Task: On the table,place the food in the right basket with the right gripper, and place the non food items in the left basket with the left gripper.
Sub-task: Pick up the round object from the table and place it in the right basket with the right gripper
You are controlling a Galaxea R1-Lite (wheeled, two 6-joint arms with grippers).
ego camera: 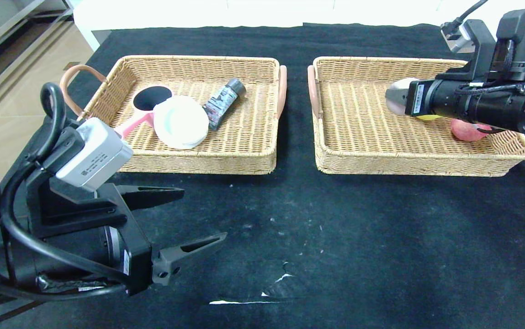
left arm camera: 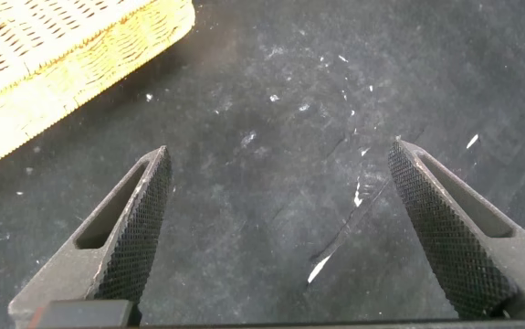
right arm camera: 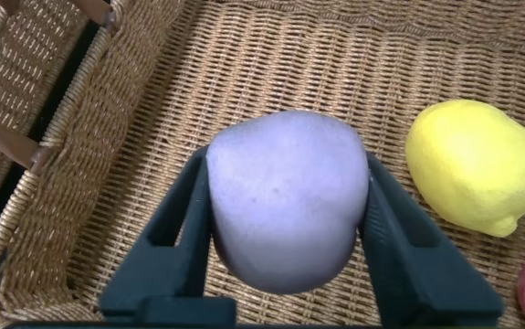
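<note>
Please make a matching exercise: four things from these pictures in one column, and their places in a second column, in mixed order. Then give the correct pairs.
Things:
1. lemon
2. black tube
3. pale ball
4. left hand

Places:
A. between the fingers of the right hand
B. in the left basket
C. over bare black cloth
D. lying on the floor of the right basket

Pairs: 1-D, 2-B, 3-A, 4-C
</note>
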